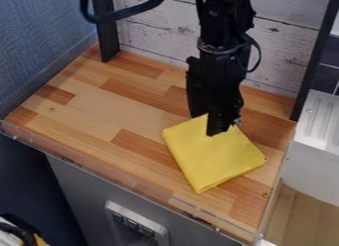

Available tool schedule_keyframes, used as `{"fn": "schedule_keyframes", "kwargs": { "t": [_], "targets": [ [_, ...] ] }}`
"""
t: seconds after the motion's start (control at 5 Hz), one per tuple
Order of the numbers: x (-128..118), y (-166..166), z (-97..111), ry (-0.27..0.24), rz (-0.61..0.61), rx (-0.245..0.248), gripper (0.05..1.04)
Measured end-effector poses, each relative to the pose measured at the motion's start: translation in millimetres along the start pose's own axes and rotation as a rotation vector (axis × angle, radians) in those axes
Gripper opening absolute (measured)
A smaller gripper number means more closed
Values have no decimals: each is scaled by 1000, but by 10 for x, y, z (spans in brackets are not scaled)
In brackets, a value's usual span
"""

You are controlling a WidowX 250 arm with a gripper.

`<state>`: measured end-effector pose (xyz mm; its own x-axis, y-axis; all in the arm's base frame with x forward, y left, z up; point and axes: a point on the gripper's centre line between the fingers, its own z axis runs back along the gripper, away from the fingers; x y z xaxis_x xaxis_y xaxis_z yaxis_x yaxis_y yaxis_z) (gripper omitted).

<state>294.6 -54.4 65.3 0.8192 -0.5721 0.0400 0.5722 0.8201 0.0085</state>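
Yellow cloth (220,158) — far corner at the end effector (207,125) — grip state I can't tell.

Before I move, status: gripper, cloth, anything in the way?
Gripper over far edge of yellow cloth, contact unclear. Cloth folded, flat on counter. Gripper blocks view of part of that edge.
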Motion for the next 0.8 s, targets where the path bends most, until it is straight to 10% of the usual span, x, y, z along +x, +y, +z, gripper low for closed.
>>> {"fn": "schedule_keyframes", "kwargs": {
  "t": [0.4, 0.8],
  "targets": [
    [59, -119, -138, 18, -83, -17, 148],
    [71, -155, -316, 44, -99, -37, 63]
  ]
}}
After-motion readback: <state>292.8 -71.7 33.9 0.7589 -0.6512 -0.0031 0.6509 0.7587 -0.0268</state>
